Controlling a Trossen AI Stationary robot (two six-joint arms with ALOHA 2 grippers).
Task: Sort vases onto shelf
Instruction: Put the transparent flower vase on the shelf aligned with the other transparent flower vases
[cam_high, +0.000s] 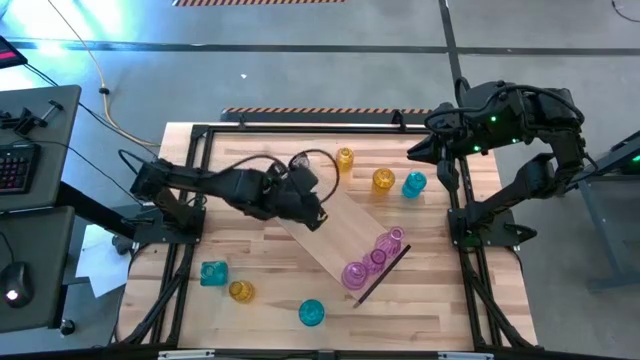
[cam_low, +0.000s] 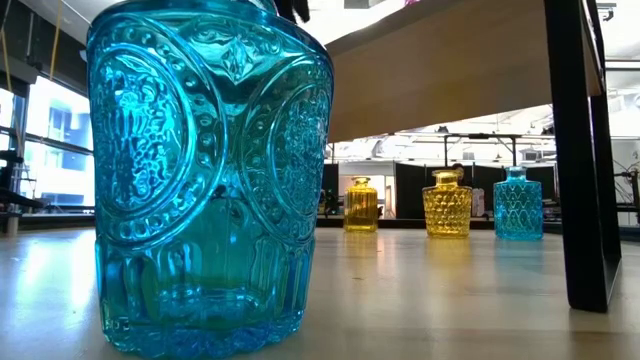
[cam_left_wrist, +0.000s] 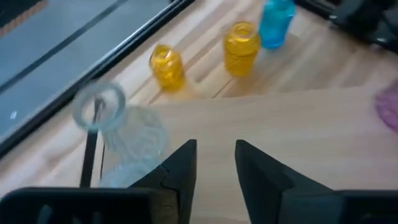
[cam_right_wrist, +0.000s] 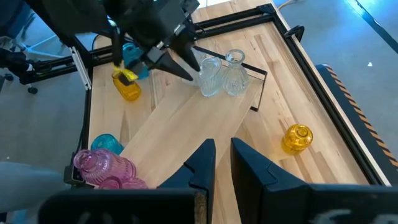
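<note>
I see the light-wood shelf lying diagonally, pink vases clustered at its near-right end, clear vases at its far-left end.
</note>
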